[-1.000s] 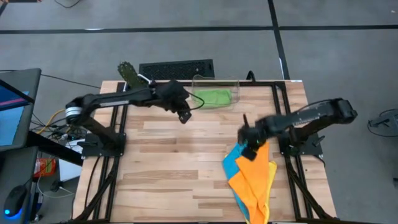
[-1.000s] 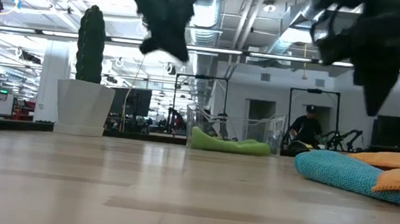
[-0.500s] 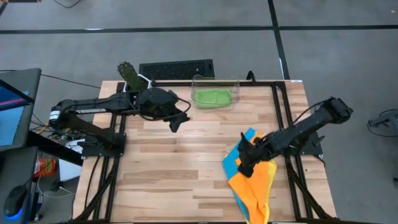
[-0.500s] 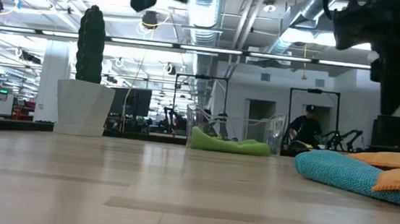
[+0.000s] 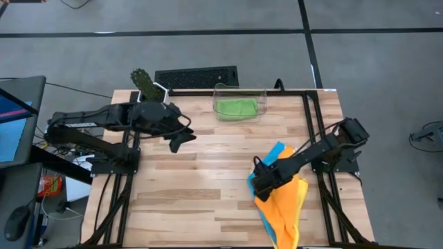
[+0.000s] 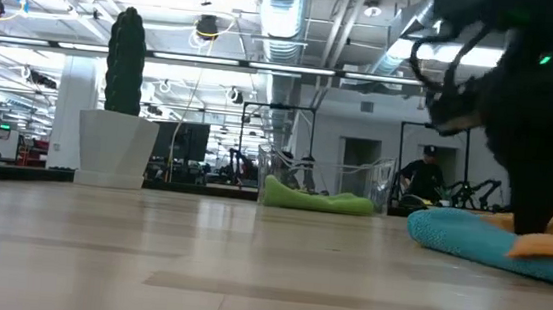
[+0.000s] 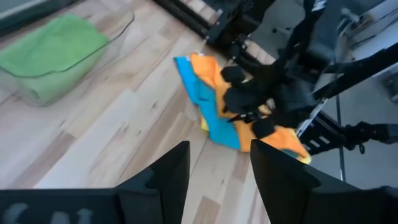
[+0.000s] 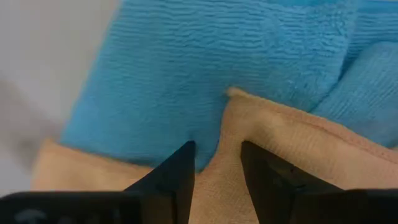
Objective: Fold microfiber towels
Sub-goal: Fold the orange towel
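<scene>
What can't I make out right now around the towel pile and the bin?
- Yellow towel: mostly hidden; high view shows only its edge beside the orange towel, partly covered by the right gripper.
- Green towel fold state: high view, too small.
- Left gripper: low view, cut off at the top edge.

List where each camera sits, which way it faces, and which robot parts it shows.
High view: overhead, straight down; both arms, left gripper, right gripper over the towel pile.
Low view: table height, looking across; right arm above the blue towel.
Left wrist view: past its open fingers toward the right arm and pile.
Right wrist view: close above the blue towel and orange towel, fingers apart.
Shared: the green towel in the clear bin shows in high, low, left wrist.
</scene>
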